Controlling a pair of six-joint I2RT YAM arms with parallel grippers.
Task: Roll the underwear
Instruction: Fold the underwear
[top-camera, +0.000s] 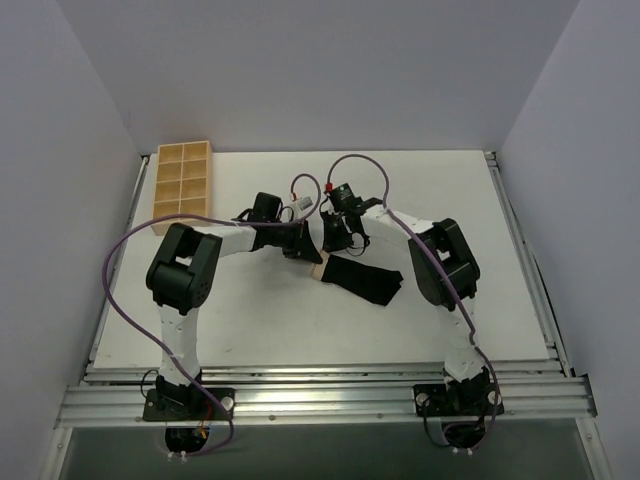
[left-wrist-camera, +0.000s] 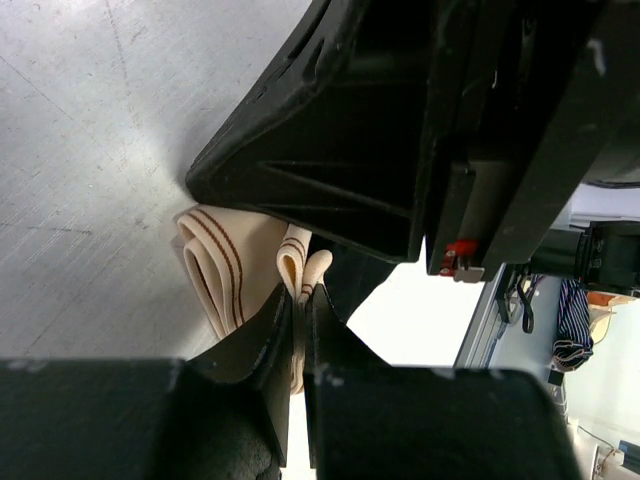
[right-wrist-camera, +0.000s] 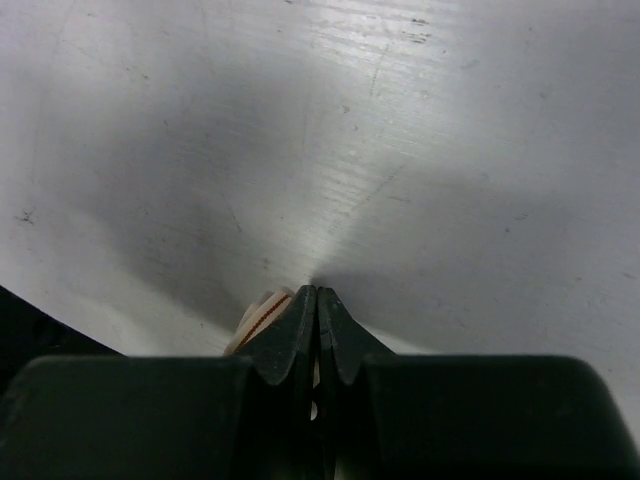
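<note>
Top external view: the underwear (top-camera: 365, 280) lies mid-surface (top-camera: 500, 300) between the two arms. Its black body trails toward the right arm, and the tan waistband (top-camera: 318, 268) sits at the left end, where both sets of jaws meet.

Left wrist view: left jaws are closed on stacked folds of the waistband (left-wrist-camera: 225, 265), so we judge the roll is barely begun.

Right wrist view: right jaws are pressed together at the surface with a sliver of waistband (right-wrist-camera: 262, 310) just beside one tip. We can't tell if any fabric is pinched.

To do this step well, we turn both wrists together so the band winds evenly, work low and roll toward the black tail. Risk: a one-sided grip gives a cone-shaped roll.

The wooden compartment tray (top-camera: 182, 180) is well apart.
</note>
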